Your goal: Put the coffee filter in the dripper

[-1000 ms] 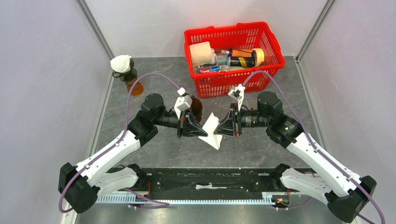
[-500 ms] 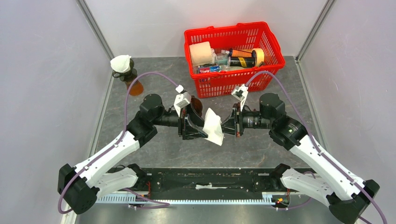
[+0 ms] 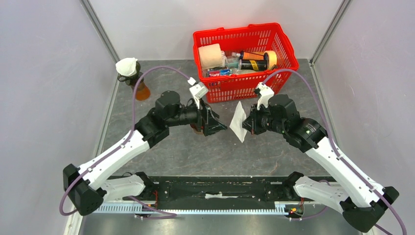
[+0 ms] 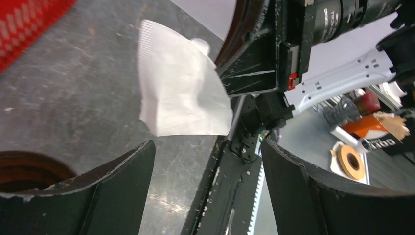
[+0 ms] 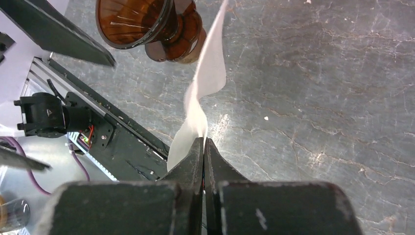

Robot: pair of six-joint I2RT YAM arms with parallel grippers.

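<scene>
The white paper coffee filter [image 3: 238, 122] is clamped by one edge in the right hand [image 5: 203, 147] and held aloft beside the amber translucent cone-shaped dripper [image 5: 142, 24]. The left hand [image 4: 208, 147] is spread apart and empty. Being limp and unopened, the filter could be crumpled against the rim, or the dripper could be tipped. The grey stone-look worktop [image 3: 274, 152] is enclosed by pale walls [image 3: 49, 73].

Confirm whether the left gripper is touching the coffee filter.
Apart. The left wrist view shows the coffee filter hanging beyond the open fingers of the left gripper, a strip of table between; only the right gripper pinches it.
</scene>
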